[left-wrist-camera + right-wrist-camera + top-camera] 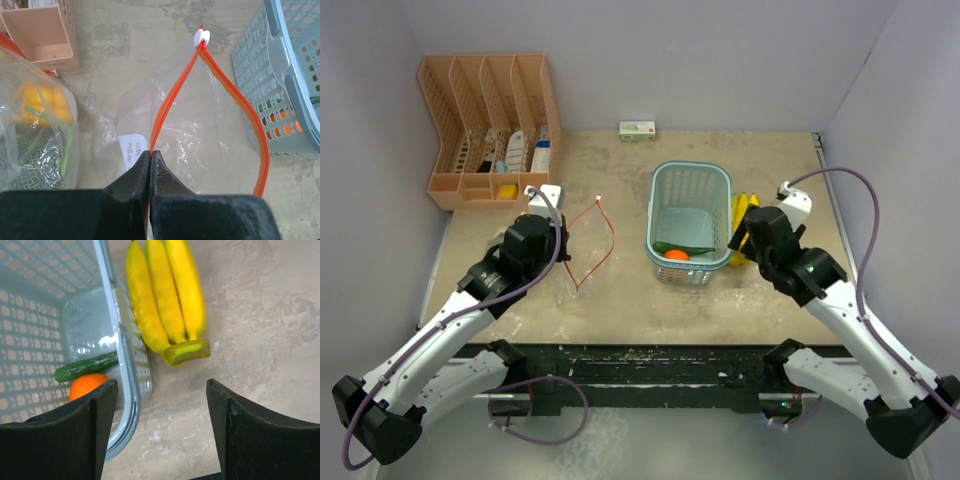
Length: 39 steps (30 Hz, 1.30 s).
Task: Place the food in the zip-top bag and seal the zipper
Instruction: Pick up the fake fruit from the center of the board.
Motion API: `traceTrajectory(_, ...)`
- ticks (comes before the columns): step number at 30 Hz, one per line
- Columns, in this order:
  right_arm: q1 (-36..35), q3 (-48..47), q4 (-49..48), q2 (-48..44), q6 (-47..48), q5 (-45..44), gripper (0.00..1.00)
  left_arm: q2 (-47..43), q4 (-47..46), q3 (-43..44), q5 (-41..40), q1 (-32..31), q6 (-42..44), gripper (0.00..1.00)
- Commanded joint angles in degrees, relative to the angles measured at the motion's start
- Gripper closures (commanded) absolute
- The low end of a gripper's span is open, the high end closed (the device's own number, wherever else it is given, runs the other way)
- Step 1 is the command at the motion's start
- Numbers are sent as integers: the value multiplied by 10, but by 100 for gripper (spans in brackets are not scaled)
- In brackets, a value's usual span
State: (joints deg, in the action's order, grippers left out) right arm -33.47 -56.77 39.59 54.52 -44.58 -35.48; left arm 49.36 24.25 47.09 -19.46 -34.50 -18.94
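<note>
Left pincer [150, 156] is clenched on the orange zip edge of the bag [200, 135]. Right pincer [159, 390] hangs spread wide over the bananas [167, 295], just beside the basket [120, 340] — I think we're grabbing food (bag looks empty) — next I drop down and squeeze the stem.

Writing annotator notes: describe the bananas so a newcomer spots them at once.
Find the light blue basket on the table. Just outside its right wall lies the bunch of bananas, ahead of the open right gripper. Unlike the orange fruit and the long green vegetable, it lies outside the basket.
</note>
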Motion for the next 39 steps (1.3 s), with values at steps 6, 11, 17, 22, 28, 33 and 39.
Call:
traceTrajectory(6, 140, 77, -14, 17, -17, 39, 19, -12, -17, 13, 9, 2, 0, 100)
traceTrajectory(11, 208, 93, -50, 16, -42, 103, 18, -21, -19, 10, 13, 3, -1, 100)
traceTrajectory(17, 233, 82, -84, 21, -72, 154, 19, -26, -22, 11, 23, 2, -1, 100)
traceTrajectory(22, 233, 102, -105, -23, -99, 177, 22, -31, -21, 9, 26, 3, -1, 100)
traceTrajectory(28, 233, 165, -149, -2, -178, 239, 23, -29, -22, 10, 28, 2, 0, 100)
traceTrajectory(33, 233, 220, -197, -14, -241, 265, 26, -29, -22, 9, 29, 2, -1, 100)
traceTrajectory(39, 233, 212, -214, -18, -262, 233, 28, -28, -24, 8, 33, 2, -1, 100)
